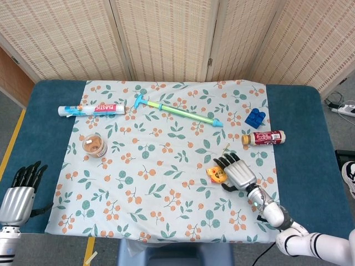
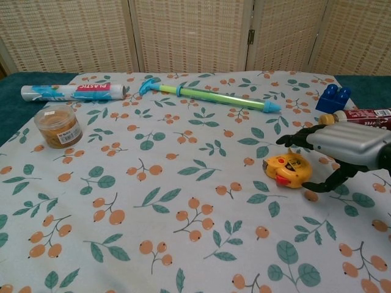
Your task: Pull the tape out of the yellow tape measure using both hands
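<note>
You are in a robot test room — a blue padded table (image 1: 299, 111) with a leaf-and-berry printed cloth (image 1: 166, 166), woven straw folding screens (image 1: 166, 39) behind.

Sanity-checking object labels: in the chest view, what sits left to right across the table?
Plastic-wrap tube → round jar → green and blue water squirter → yellow tape measure → right hand. The blue block and the bottle overlap the hand's span, so I left them out.

A blue table (image 1: 299, 166) carries a leaf-and-berry printed cloth (image 1: 161, 188).
</note>
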You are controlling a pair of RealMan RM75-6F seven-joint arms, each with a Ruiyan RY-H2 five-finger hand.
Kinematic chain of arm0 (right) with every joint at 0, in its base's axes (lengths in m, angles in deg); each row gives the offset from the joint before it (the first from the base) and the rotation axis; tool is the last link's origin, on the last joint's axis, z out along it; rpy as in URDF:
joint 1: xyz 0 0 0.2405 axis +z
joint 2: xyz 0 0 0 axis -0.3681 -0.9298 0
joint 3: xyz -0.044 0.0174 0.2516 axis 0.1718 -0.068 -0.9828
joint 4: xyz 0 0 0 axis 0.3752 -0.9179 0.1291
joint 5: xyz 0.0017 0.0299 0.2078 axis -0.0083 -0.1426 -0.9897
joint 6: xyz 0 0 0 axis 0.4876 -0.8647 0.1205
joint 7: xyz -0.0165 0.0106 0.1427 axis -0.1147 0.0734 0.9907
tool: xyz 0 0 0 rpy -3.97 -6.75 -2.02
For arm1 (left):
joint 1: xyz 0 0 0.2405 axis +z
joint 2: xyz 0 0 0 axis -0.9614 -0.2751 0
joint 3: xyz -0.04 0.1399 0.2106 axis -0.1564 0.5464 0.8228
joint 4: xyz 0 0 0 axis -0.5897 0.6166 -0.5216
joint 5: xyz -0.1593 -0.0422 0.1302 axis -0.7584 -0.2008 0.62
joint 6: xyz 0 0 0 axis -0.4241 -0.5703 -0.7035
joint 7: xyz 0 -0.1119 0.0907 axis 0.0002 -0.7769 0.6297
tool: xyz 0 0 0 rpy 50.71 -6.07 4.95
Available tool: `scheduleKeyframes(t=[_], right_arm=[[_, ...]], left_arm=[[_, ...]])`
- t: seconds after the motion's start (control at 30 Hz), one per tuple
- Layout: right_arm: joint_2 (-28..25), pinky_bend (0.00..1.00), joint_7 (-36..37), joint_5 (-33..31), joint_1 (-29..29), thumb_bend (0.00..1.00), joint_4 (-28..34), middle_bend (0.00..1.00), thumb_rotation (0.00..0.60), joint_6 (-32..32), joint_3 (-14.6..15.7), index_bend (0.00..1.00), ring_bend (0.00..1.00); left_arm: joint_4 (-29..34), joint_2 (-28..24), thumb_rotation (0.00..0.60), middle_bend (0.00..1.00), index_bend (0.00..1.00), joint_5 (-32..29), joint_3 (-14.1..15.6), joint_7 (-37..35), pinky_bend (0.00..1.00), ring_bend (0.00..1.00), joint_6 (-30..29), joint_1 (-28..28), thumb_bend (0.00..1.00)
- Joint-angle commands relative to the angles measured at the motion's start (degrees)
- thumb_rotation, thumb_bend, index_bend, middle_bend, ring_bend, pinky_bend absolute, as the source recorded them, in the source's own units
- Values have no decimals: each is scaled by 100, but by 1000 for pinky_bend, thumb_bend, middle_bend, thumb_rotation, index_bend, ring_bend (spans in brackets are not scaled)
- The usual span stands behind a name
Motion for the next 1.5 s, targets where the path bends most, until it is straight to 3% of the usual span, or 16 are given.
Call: scheduleKeyframes(t=[0.03, 0.53, 0.6, 0.7, 0.77, 0.8, 0.87, 0.9, 1.2, 1.33, 1.5], right_arm=[[-9, 86, 48, 94, 9, 399, -44, 172, 402, -18, 45, 74, 90], [168, 86, 191, 165, 77, 399, -319, 239, 401, 25, 19, 186, 128], [184, 88, 212, 182, 77, 399, -333, 262, 402, 17, 23, 220, 147], [256, 101, 379, 251, 30, 399, -351, 356, 409, -92, 24, 353, 216], [286, 123, 541, 354, -8, 399, -395, 411, 453, -215, 28, 429, 263], [288, 142, 625, 398, -25, 399, -395, 443, 517, -275, 24, 469, 292], [278, 166, 835, 524, -61, 399, -383, 483, 590, -430, 14, 523, 332], [271, 173, 949, 581, -72, 399, -370, 492, 600, -494, 7, 536, 341], [317, 209, 2458, 1367, -28, 399, -339, 515, 600, -1201, -79, 568, 363], [683, 210, 3108, 1730, 66, 400, -689, 520, 600, -1725, -229, 572, 369], [1238, 238, 3634, 1919, 202, 400, -1215, 537, 600, -2216, -449, 592, 387]], left_arm=[[40, -14, 600, 13, 30, 8, 11, -7, 0, 23, 7, 1, 170], [164, -83, 600, 14, 29, 35, 69, -72, 0, 23, 3, 44, 171], [155, -79, 600, 13, 29, 35, 73, -77, 0, 23, 6, 47, 171], [138, -71, 600, 13, 28, 28, 76, -94, 0, 23, 13, 51, 170], [128, -63, 600, 14, 29, 50, 60, -123, 0, 23, 5, 35, 171], [130, -59, 600, 13, 33, 59, 46, -156, 0, 23, 5, 22, 171], [144, -56, 600, 19, 50, 110, -3, -310, 0, 30, 17, -40, 171], [159, -55, 600, 24, 59, 127, -34, -407, 0, 37, 30, -78, 171], [496, -178, 600, 103, 134, 574, -418, -1189, 0, 124, 484, -864, 176], [752, -289, 600, 130, 173, 601, -674, -1663, 4, 150, 975, -1407, 185], [993, -328, 600, 137, 194, 552, -898, -1718, 28, 162, 1511, -1956, 198]])
